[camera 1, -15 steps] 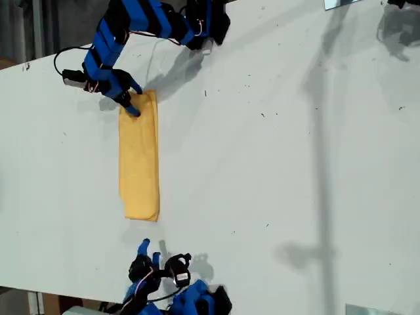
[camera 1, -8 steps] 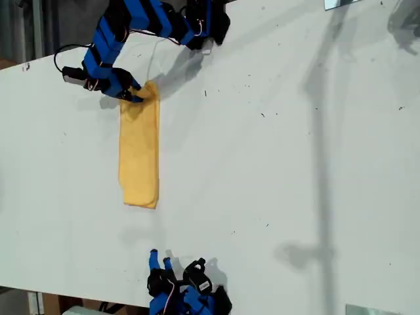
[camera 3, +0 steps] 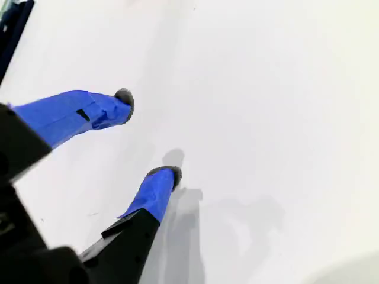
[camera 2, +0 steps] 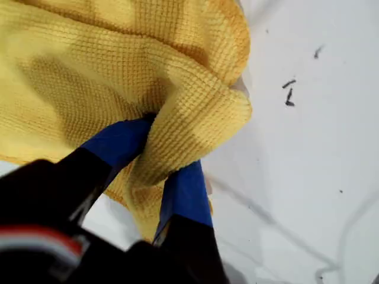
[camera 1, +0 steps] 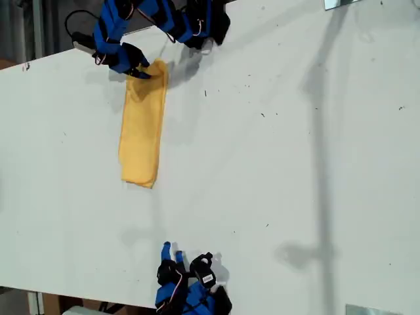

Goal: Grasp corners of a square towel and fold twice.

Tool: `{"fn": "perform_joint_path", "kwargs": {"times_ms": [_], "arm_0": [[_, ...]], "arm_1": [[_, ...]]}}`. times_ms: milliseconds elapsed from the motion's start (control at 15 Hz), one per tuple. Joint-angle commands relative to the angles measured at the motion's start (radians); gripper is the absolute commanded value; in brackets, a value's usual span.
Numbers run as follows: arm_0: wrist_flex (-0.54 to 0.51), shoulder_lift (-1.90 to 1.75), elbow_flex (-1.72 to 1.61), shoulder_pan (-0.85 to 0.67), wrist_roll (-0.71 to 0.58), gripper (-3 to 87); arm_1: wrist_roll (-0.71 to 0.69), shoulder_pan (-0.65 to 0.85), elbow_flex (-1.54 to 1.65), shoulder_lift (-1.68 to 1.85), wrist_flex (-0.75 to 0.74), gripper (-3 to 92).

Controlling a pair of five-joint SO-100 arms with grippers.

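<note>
Near the table's (camera 1: 295, 164) far edge in the exterior view, my first gripper (camera 2: 157, 157) pinches a bunched corner (camera 2: 207, 112) of the folded towel (camera 1: 141, 131). My second gripper (camera 3: 145, 139) hovers spread wide over bare tabletop at the near edge, well apart from the towel.

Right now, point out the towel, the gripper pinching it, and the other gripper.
towel (camera 1: 140, 138): exterior view, middle of the folded yellow strip.
my first gripper (camera 2: 159, 155): first wrist view, between the blue fingertips, on the pinched cloth.
my second gripper (camera 3: 149, 135): second wrist view, open gap between fingertips, above bare table.
</note>
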State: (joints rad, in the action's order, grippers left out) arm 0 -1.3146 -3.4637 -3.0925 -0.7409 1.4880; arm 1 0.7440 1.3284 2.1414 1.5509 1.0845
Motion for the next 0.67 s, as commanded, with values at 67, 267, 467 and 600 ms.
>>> {"fn": "perform_joint_path", "kwargs": {"times_ms": [67,267,467,600], "arm_0": [[0.028,-0.008,-0.015,0.060,0.041,20.5],[0.029,-0.008,-0.020,0.058,0.035,20.5],[0.029,-0.008,-0.021,0.057,0.026,20.4],[0.029,-0.008,-0.021,0.057,0.023,20.3]], "arm_1": [[0.020,0.072,0.107,0.216,0.002,0.0],[0.084,-0.006,0.075,0.403,0.095,0.0],[0.114,-0.091,-0.028,0.485,0.155,0.0],[0.107,-0.163,-0.081,0.525,0.124,0.0]]}}
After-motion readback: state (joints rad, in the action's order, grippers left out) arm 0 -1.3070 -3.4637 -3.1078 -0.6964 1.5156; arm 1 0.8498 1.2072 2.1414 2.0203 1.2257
